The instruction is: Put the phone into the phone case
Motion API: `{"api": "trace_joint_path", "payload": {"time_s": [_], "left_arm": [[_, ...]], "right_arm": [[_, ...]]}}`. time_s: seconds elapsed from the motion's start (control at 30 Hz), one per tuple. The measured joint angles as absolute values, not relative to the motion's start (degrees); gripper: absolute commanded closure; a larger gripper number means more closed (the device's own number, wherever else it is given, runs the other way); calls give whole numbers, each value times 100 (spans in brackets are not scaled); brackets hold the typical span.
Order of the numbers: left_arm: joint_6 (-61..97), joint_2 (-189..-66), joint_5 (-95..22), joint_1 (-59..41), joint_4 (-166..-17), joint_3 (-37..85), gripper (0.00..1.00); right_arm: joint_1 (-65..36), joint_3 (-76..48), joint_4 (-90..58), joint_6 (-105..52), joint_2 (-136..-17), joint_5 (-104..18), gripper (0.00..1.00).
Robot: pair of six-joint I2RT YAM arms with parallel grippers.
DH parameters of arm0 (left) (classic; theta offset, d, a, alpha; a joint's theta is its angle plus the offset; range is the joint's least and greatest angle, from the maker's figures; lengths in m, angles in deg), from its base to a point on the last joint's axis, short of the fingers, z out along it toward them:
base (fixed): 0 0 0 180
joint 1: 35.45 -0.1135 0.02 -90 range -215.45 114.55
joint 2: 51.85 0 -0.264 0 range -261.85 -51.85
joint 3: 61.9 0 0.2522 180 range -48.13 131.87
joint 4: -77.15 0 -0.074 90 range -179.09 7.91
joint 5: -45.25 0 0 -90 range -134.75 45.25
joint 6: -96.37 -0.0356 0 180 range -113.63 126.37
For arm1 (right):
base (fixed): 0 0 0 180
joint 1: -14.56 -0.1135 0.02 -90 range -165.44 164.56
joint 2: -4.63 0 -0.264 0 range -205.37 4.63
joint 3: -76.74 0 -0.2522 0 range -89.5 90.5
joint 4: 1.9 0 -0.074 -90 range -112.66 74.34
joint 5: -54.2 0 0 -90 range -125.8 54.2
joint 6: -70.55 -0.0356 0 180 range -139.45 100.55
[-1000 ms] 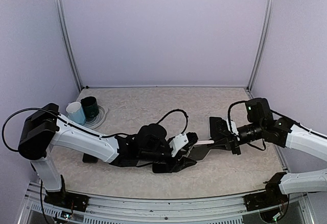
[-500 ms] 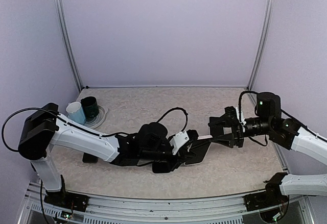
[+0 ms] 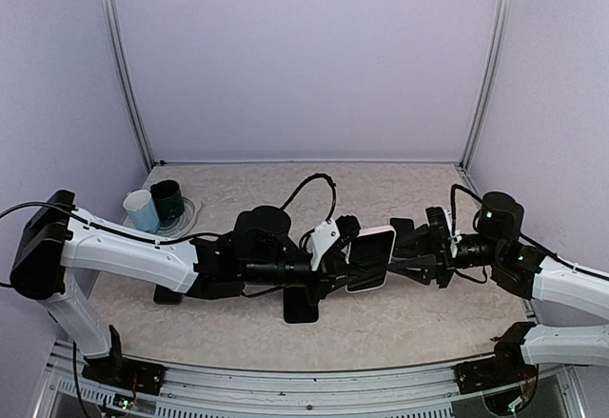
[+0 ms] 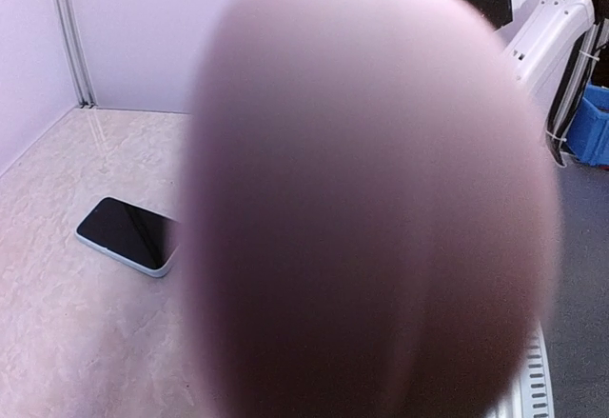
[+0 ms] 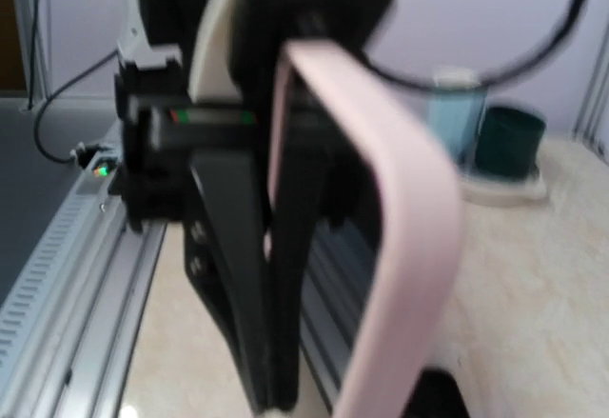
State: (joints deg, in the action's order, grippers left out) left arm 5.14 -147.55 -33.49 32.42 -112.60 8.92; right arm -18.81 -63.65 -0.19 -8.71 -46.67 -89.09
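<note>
Centrally, the left pincer (image 3: 344,245) is clamped on the left edge of a pale pink, rounded-rectangle phone case (image 3: 371,258), holding it up off the tabletop (image 3: 257,188) with a phone in it, its dark screen facing the overhead camera. In the left wrist view the case is only a large pink blur filling most of the frame. Just beside the case's right edge sits the right pincer (image 3: 411,254), its two fingers apart; whether they touch the case I cannot tell. Another black slab phone with a light rim (image 4: 128,235) lies flat, screen up, on the beige marbled tabletop, apart from the case and from both pincers. Farther out, near the back left corner, a light blue cup (image 3: 141,210) and a dark green cup (image 3: 167,201) stand side by side.
</note>
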Motion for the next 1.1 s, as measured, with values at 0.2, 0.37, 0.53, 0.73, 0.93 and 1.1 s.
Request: {"api": "trace_joint_path", "payload": {"time_s": [0.2, 0.37, 0.53, 0.73, 0.93, 1.1], "left_arm": [[577, -14797, -3218, 3242, -11260, 921, 100], [594, -14797, -3163, 3242, -11255, 923, 100], [505, -14801, -3161, 3214, -11205, 923, 68], [765, -14784, -3629, 3126, -11207, 1039, 10], [1257, -14500, -4466, 2556, -10967, 1008, 4], [1622, -14191, -5027, 2112, -10744, 862, 4]], "right_arm": [[-1881, -6352, 614, -1206, -4921, -9218, 75], [-1881, -6269, 698, -1345, -5207, -9375, 97], [-1868, -6173, 595, -1503, -5330, -9432, 100], [-1866, -5768, -13, -1708, -5413, -8971, 100], [-1431, -5163, -542, -2495, -6027, -8061, 100], [-1011, -4470, -885, -3151, -7105, -7521, 100]]}}
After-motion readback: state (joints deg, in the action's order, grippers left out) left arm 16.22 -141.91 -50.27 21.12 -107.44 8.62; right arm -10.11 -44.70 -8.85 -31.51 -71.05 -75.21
